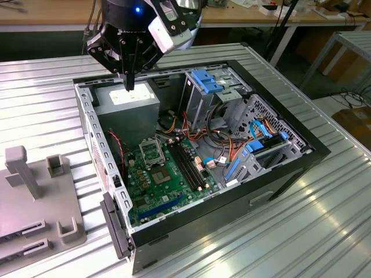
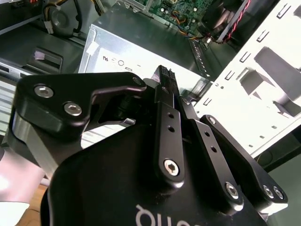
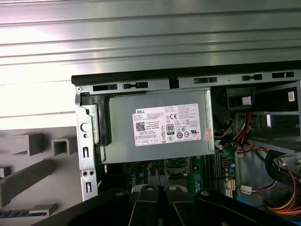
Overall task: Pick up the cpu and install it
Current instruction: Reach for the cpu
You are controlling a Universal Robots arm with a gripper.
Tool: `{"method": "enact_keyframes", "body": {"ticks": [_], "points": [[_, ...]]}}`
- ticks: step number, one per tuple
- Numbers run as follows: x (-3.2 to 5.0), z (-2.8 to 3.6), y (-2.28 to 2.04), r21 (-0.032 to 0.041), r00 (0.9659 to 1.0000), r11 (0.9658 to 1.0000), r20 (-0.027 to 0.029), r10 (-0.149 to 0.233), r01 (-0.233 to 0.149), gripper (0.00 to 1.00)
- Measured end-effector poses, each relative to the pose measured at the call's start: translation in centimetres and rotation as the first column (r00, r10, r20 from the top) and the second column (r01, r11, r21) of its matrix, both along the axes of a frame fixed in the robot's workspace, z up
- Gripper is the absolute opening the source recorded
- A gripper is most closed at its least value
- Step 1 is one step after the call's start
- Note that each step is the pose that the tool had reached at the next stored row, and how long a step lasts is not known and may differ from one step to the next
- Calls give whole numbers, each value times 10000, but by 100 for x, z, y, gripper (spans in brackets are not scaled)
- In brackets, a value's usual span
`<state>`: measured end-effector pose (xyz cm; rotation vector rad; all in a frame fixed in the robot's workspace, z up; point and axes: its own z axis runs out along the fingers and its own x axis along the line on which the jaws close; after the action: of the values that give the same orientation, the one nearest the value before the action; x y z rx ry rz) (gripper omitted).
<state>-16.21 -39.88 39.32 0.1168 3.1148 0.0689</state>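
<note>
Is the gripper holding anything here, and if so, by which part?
Nothing. The gripper is shut with nothing between its fingertips, above the grey power supply box.

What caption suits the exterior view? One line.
Gripper hovering above the power supply inside an open computer case on a ribbed metal table.

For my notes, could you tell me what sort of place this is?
Probably a robotics lab or workshop: an opened computer case on a ribbed metal table, a grey fixture beside it, wooden workbenches behind.
</note>
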Motion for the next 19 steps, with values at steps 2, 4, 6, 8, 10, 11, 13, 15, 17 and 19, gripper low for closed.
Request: {"method": "enact_keyframes", "body": {"ticks": [2,4,6,8,10,11,13,15,17,19], "points": [[-29,0,0,-1,10000,10000,-1,1,-1,11],[-53,0,0,0,10000,10000,-2,0,0,11],[-68,0,0,0,10000,10000,-4,0,0,11],[-81,0,0,-1,10000,10000,-6,1,-1,11],[-94,0,0,-1,10000,10000,-8,0,0,11],[-100,0,0,-1,10000,10000,-10,1,-1,11],[-110,-1,0,-1,10000,10000,-11,0,0,11],[-123,-1,0,0,10000,10000,-13,0,0,11],[-135,-1,0,-1,10000,10000,-15,0,0,11],[-153,-2,0,-1,10000,10000,-18,0,0,11]]}}
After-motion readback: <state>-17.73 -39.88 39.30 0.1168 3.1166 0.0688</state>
